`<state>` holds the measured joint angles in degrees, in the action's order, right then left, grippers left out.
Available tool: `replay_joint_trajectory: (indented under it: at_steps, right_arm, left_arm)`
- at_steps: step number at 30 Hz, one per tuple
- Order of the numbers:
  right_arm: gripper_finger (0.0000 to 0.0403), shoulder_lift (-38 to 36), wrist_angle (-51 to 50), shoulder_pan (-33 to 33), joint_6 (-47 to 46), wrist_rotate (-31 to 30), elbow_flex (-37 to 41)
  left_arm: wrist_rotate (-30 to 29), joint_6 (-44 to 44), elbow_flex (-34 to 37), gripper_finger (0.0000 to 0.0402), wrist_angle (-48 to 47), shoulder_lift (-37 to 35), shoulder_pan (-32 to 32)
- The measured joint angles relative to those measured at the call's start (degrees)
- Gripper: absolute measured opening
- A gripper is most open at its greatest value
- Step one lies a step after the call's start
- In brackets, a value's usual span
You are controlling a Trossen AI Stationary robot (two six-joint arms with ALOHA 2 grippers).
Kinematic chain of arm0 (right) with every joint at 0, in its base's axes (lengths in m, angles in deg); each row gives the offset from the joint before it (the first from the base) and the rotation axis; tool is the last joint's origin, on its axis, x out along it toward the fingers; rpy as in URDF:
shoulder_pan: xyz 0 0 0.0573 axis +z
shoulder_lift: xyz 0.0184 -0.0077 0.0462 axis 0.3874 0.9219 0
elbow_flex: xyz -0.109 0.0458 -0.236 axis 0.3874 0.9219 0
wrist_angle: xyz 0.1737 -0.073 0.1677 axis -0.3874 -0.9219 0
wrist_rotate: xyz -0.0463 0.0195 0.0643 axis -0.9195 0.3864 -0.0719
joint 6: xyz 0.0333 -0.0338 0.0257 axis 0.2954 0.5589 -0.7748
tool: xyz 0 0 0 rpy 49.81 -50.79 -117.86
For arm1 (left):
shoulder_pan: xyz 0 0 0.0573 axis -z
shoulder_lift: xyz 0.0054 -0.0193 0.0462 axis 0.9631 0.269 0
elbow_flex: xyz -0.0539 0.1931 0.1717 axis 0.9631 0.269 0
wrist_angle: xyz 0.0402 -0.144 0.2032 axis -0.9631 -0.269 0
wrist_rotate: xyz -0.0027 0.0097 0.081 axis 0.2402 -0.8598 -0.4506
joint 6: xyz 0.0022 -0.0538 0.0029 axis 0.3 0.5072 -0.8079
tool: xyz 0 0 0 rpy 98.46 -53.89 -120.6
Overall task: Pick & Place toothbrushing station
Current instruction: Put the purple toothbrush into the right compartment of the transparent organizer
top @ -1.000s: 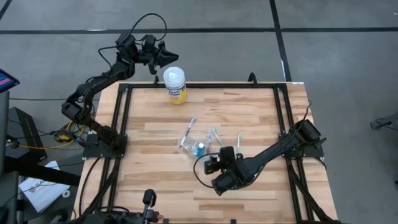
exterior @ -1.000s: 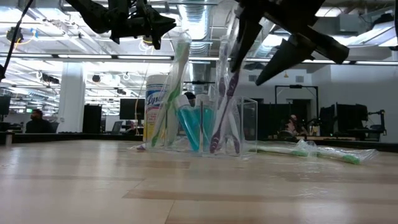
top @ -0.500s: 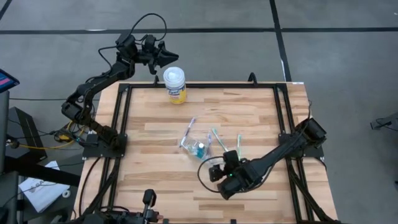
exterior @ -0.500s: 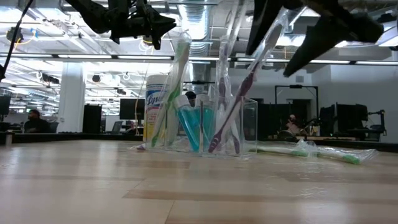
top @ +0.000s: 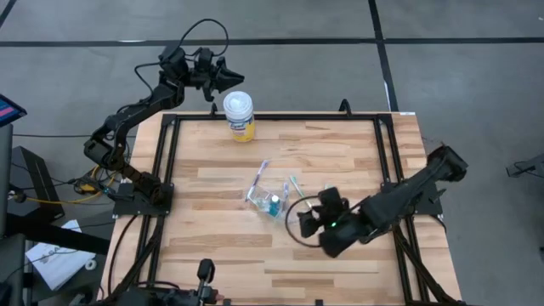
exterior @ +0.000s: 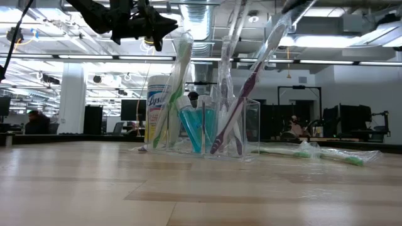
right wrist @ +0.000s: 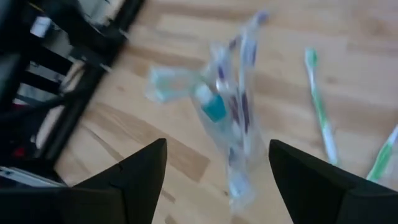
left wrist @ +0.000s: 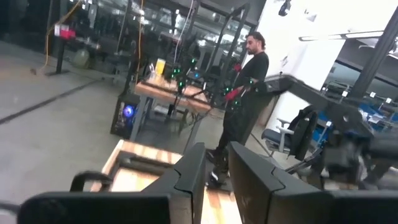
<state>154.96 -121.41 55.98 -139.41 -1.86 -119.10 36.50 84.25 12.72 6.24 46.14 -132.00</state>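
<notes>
Right tool open at four o'clock of light, tippy clear cup; grip toothbrush mid-handle.

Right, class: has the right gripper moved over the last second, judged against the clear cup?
Yes. In the high view the right gripper has drawn back from the clear cup, toward the table's right edge, jaws open.

A clear cup on the table holds leaning toothbrushes and blue tubes; the left gripper hangs high near the Lysol can.
</notes>
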Motion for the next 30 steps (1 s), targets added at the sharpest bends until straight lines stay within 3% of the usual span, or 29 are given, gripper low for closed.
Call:
replay_joint_trajectory:
  at_steps: [7, 14, 19, 22, 25, 28, 30]
  right_arm:
    - [0.0271, -9.4, -1.2, -2.3, 9.1, -4.7, 0.0]
    - [0.0271, -18.0, -0.9, -7.7, 23.1, -5.8, 0.0]
    - [0.0271, -22.6, -0.3, -12.3, 32.6, -5.6, 0.0]
    - [0.0271, -24.5, 0.4, -15.2, 37.7, -4.1, 0.0]
    - [0.0271, -26.0, 0.5, -17.7, 41.4, -2.0, 0.0]
    - [0.0271, -26.8, 0.4, -19.2, 44.0, 0.3, 0.0]
    - [0.0271, -26.9, 0.4, -19.5, 45.3, 1.0, 0.0]
  left_arm:
    - [-3.3, -13.4, 0.0, 0.0067, -19.9, 0.0, 0.4]
    - [-18.5, -27.3, 0.0, 0.0067, -45.0, 0.0, 2.4]
    - [-25.4, -32.6, -0.4, 0.0067, -59.0, -0.5, 8.9]
    - [-27.6, -31.9, -0.3, 0.0067, -61.1, -0.4, 14.6]
    - [-35.1, -31.7, 0.3, 0.0067, -61.5, 0.2, 19.4]
    - [-43.4, -34.1, 0.0, 0.0067, -59.5, 0.0, 19.6]
    - [-42.1, -33.5, 0.0, 0.0067, -59.8, 0.0, 16.9]
